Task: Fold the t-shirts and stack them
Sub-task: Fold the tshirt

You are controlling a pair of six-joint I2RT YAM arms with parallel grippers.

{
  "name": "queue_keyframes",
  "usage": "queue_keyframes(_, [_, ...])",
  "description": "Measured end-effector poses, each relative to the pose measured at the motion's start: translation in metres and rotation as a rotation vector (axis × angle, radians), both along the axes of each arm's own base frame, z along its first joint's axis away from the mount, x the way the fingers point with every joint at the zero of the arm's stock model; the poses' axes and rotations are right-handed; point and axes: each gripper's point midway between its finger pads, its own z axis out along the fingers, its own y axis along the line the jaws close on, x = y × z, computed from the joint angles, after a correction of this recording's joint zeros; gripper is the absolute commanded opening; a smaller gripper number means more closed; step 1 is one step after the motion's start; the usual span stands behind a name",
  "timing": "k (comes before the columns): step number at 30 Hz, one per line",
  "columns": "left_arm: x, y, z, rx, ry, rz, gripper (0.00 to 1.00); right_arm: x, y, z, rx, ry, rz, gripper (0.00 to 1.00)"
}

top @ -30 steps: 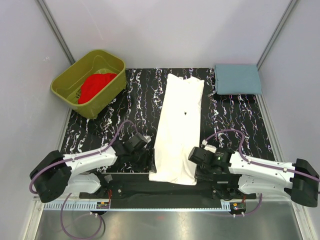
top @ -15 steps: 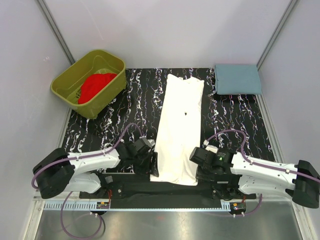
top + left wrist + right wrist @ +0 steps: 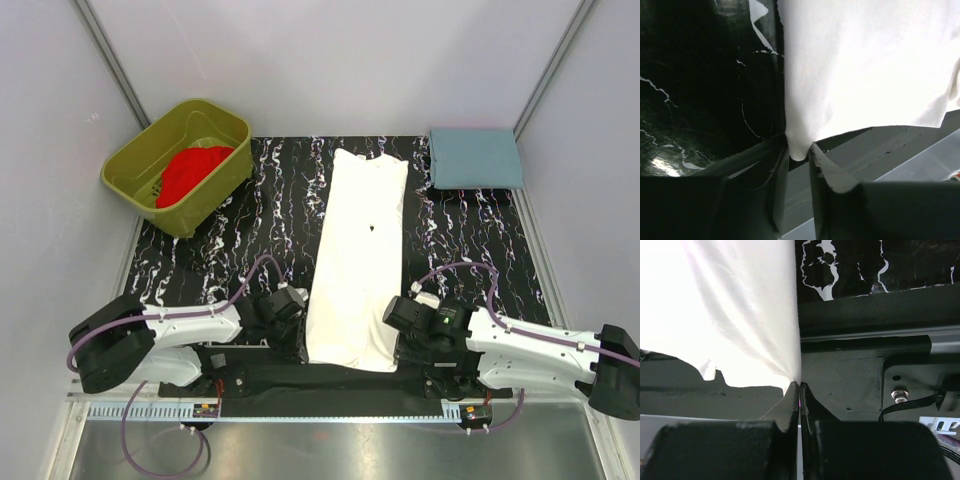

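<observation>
The white t-shirt lies folded into a long strip down the middle of the marbled mat, its small black chest mark facing up. My left gripper is at the shirt's near left corner. In the left wrist view the white t-shirt narrows to a tip pinched in my left gripper. My right gripper is at the near right corner. It is shut on that edge of the white t-shirt, right gripper. A red t-shirt lies crumpled in the tub.
The olive-green tub stands at the back left. A folded blue-grey cloth lies at the back right. The black marbled mat covers the table, and a dark rail runs along its near edge between the arm bases.
My left gripper slid toward the near edge to the shirt's near left corner and closed onto it. The right gripper stayed shut on the near right corner.
</observation>
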Motion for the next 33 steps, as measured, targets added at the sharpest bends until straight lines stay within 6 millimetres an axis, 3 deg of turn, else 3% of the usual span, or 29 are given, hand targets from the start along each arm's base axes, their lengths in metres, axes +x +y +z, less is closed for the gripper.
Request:
queue_keyframes(2, [0.000,-0.001,0.000,-0.002,0.004,0.008,0.01,0.000,0.000,0.000,-0.003,0.001,0.000,0.00])
queue_keyframes(3, [0.000,-0.001,0.000,-0.004,0.007,0.015,0.00,0.000,-0.001,-0.001,-0.004,0.001,0.000,0.00])
queue_keyframes(7, [0.000,-0.004,0.006,-0.022,0.010,0.040,0.00,0.000,-0.004,-0.002,-0.023,0.002,-0.002,0.00])
queue_keyframes(14, [0.007,-0.019,0.036,-0.124,-0.011,0.087,0.00,0.003,-0.006,-0.001,-0.086,0.006,0.007,0.00])
queue_keyframes(23, [0.033,-0.030,0.045,-0.123,0.024,0.149,0.00,0.028,0.008,0.024,-0.122,-0.083,0.054,0.00])
queue_keyframes(26, [0.053,-0.035,0.057,-0.131,0.015,0.167,0.00,0.044,0.011,0.031,-0.137,-0.107,0.056,0.00])
queue_keyframes(33, [0.134,-0.040,0.084,-0.163,-0.043,0.231,0.00,0.110,-0.013,0.044,-0.181,-0.158,-0.008,0.00])
